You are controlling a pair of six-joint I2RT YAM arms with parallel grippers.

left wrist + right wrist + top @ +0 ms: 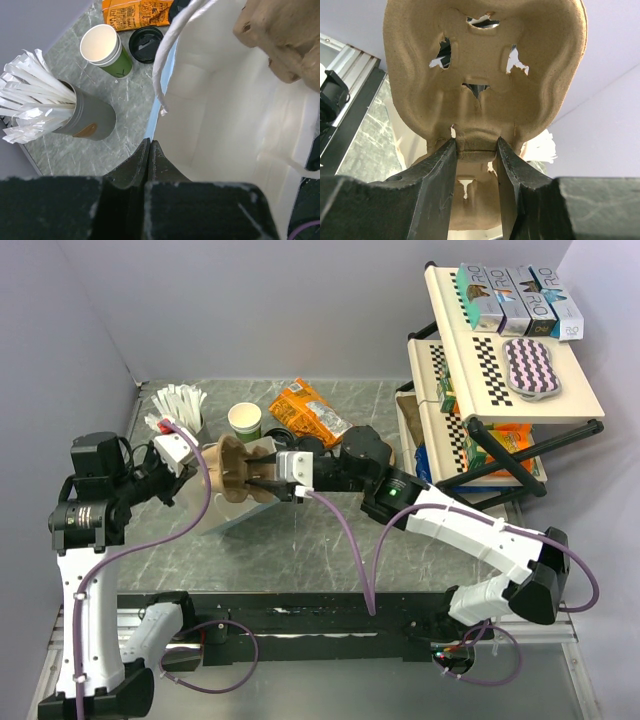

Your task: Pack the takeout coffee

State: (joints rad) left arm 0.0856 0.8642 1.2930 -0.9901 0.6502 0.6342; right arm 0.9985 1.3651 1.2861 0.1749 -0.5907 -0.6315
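Note:
A round black lid (146, 44) shows on the table beside the bag; I cannot see whether the takeout coffee cup is under it. In the top view only a dark patch (282, 437) shows there. My left gripper (149, 142) is shut on the rim of the open white paper bag (225, 125), which also shows in the top view (232, 515). My right gripper (476, 145) is shut on a brown pulp cup carrier (485, 65) and holds it at the bag's mouth (232, 472). The carrier's edge shows over the bag (280, 35).
A lidless white-and-green cup (102, 47) and a grey cup of white sticks (87, 117) stand behind the bag. An orange snack packet (310, 412) lies to the right of them. A tiered rack (500, 360) with boxes stands at the right.

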